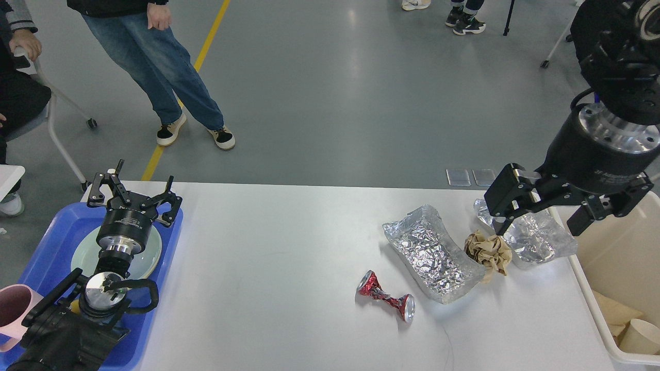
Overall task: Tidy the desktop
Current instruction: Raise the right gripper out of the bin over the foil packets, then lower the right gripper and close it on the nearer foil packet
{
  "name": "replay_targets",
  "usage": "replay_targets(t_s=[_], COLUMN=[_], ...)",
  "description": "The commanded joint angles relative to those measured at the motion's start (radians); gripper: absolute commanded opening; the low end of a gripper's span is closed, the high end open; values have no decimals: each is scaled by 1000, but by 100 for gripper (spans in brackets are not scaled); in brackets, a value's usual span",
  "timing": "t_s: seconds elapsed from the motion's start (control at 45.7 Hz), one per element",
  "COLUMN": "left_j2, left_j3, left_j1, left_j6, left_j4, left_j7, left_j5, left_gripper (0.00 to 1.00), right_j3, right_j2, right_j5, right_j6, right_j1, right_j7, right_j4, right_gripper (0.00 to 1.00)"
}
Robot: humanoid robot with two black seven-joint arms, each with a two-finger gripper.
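Right tool (541,211) gapes wide above crumpled foil (536,239), partly hiding it; left tool (135,193) spread over tray (46,242).

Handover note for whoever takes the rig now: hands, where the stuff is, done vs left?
Left hand: open, empty, over the blue tray holding a plate.
Right hand: open, empty, above the clear crumpled wrapper by the cream bin.
On the desktop: crushed red can, foil tray, brown paper wad, wrapper.
Done: paper cups in bin, pink mug in the tray.
Left: those four pieces.
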Motion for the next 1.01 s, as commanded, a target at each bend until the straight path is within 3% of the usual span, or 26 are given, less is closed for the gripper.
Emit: replay_targets(t_s=[0.0, 0.175, 0.46, 0.613, 0.985], left_j2=[-2, 0, -2, -2, -2], left_j3=[-1, -1, -1, -1, -1], left_j1=[0, 0, 0, 0, 0], left_j6=[0, 0, 0, 0, 0], left_j4=[0, 0, 0, 0, 0], left_j7=[0, 0, 0, 0, 0], left_j5=[0, 0, 0, 0, 0], left_gripper=[96, 96, 96, 96, 96], right_j3=[4, 4, 37, 57, 192], right_j2=[5, 15, 43, 57, 135], right_j5=[14, 17, 82, 217, 415], right_j6=[-27, -178, -399, -444, -628], right_j1=[5, -125, -562, -748, -1150], right_j7=[0, -1, -1, -1, -3], right_j4=[8, -21, -211, -332, -639], right_gripper=[100, 100, 100, 78, 79])
